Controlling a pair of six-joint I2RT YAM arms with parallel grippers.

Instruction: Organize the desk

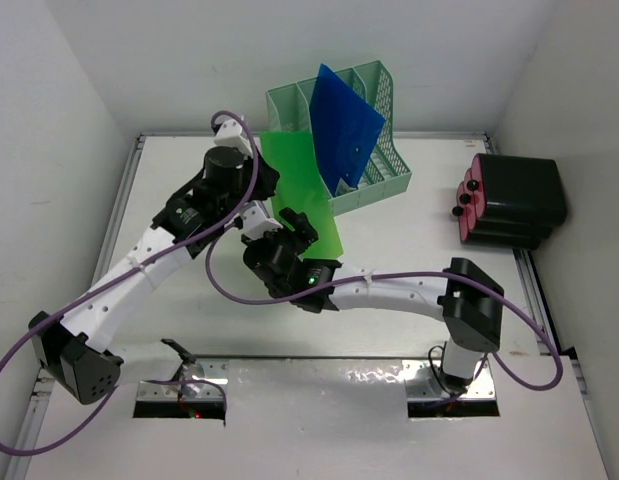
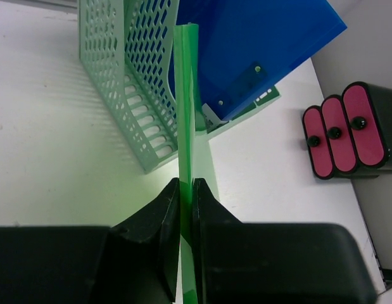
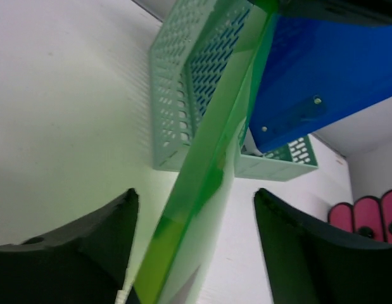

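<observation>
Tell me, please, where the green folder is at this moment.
In the top view the green folder is left of centre, at the front of the mint-green file rack and left of the blue folder, pinched on edge by the left gripper.

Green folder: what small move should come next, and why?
Probably the left gripper should ease the green folder forward into a free slot of the mint rack. It is shut on the folder's edge, the folder stands on edge, its far end at the rack's front, the right gripper is open astride it, and the blue folder is already slotted.
</observation>
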